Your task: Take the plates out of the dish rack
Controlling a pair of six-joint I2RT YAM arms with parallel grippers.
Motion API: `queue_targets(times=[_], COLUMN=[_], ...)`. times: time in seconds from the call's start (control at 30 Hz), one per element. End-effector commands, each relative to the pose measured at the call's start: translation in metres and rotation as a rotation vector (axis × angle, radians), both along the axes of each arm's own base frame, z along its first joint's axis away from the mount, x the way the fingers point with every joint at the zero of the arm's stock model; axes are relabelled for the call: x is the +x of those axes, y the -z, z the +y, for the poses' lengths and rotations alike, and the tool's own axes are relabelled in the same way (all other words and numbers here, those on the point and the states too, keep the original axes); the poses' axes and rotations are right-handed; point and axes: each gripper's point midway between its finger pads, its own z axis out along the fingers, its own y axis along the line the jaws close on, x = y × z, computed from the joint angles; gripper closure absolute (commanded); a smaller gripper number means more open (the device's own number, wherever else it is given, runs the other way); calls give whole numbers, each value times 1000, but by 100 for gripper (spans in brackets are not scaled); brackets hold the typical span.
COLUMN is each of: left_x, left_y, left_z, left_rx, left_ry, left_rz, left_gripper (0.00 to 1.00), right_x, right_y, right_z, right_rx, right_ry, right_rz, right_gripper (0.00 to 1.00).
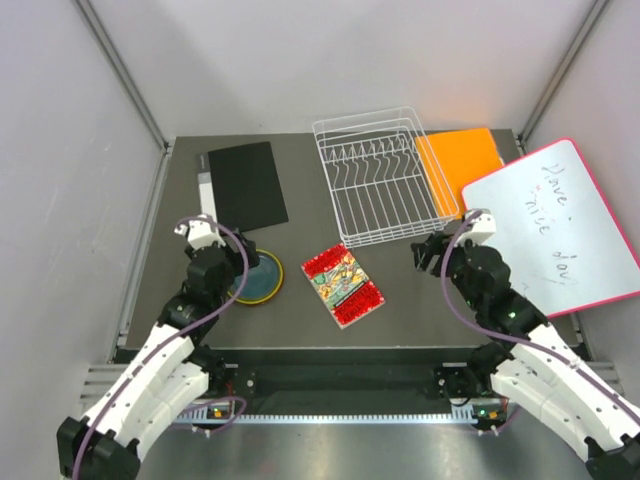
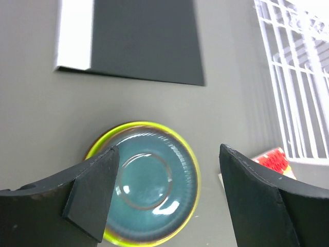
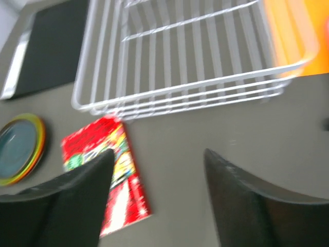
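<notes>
Left claw (image 2: 168, 154), fingers apart, hangs directly over the stacked plates (image 2: 149, 185) on the bench (image 2: 41, 113), dark teal on top, lime green rim beneath. Right claw (image 3: 157, 159), also spread, hovers above the bench, with the white dish rack (image 1: 375, 180) just beyond it

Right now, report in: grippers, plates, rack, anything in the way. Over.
Left gripper open, over the stacked plates on the table. Right gripper open, empty, near the rack. Rack holds no plates. Red packet lies between the grippers, blocking nothing.

Lower plates (image 2: 139, 124) — only rims showing
</notes>
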Motion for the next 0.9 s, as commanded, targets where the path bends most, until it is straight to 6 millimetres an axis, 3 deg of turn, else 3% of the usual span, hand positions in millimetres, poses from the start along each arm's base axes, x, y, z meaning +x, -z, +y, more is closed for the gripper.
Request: queue_targets(times=[0.0,0.03,0.07,0.1,0.2,0.3,0.53,0.8,0.87], left_x=[26,32,37,41,54,59,51,47,47], left_y=[-42,-38,-45,-44,-41,-45,-39,-40,-39], left_z=[-35,-39,-42,-41,-37,-31,-25,-8,-7], left_rx=[23,44,55,90,158,215,210,209,209], left_ry=[183,206,217,225,198,182,166,77,65], left_rz=[-124,-112,-135,-133,-128,-161,-214,-226,-226], left_gripper=[17,17,17,16,14,14,14,14,14], right_x=[6,6,6,5,9,16,24,16,18], right_y=[4,6,7,17,24,20,27,31,23], right_z=[-64,-76,-80,-84,-89,-89,-95,-98,-97], right_rx=[-193,-216,-212,-226,-196,-187,-250,-179,-157], right_ry=[266,328,355,368,432,453,484,494,493], right_rz=[-55,-58,-62,-51,-62,-100,-145,-184,-232], right_gripper=[8,1,0,0,0,0,0,1,0])
